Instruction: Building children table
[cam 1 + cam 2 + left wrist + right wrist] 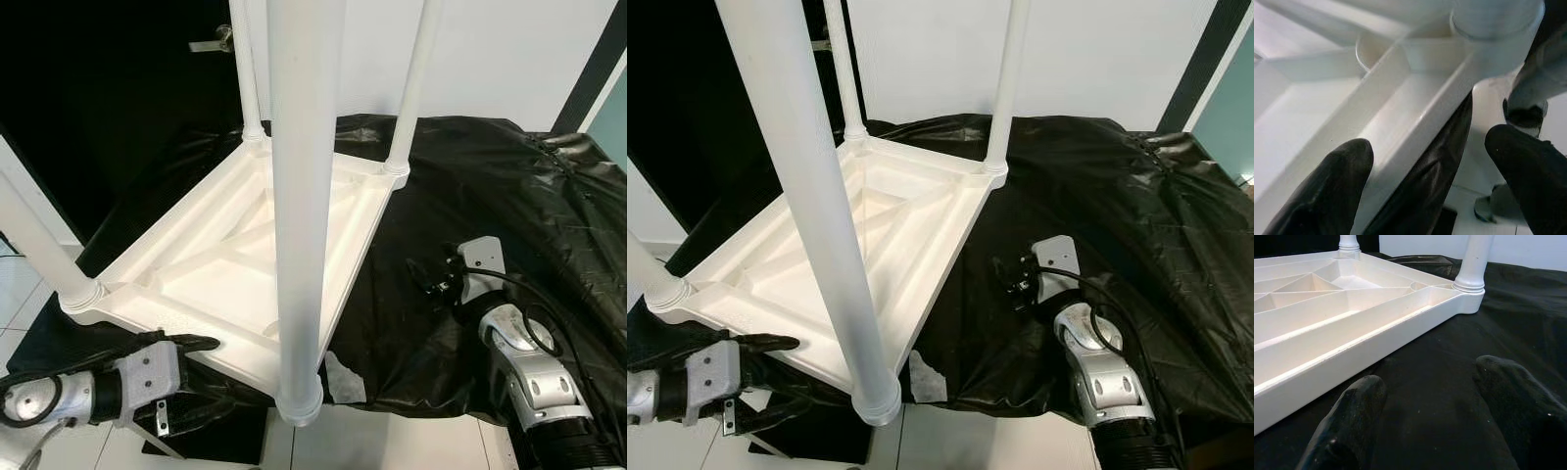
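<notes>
Four white legs are standing up from the upturned children's table top [211,264] — I am counting the near leg [299,196] rising right in front of the head camera, two far legs [416,88] at the back corners, and a fourth leg [39,250] leaning out at the robot's left. I am reading no brand, label or writing anywhere. The table top is lying underside up on a black plastic sheet [490,215], its ribbed frame forming shallow triangular compartments, and I am seeing nothing lying in them. The near corner with its leg socket is overhanging the sheet's edge above the pale tiled floor [392,441].

The left gripper [191,377] is reaching in at the near-left edge of the table top; its fingers are spread apart, the upper finger [1327,191] lying over the white rim and the lower finger [1528,171] under it, and I cannot tell whether either is actually pressing on the plastic. The right gripper [1425,411] is resting low over the black sheet just beside the table top's right edge — its two fingers are parted and grasping nothing, with only the sheet between them. In the head views I am making out the right arm's silver wrist [1097,367] with a black cable looping over it, well apart from the near leg. Behind the table I am seeing a white wall [529,59] and a dark doorway at the robot's left.
</notes>
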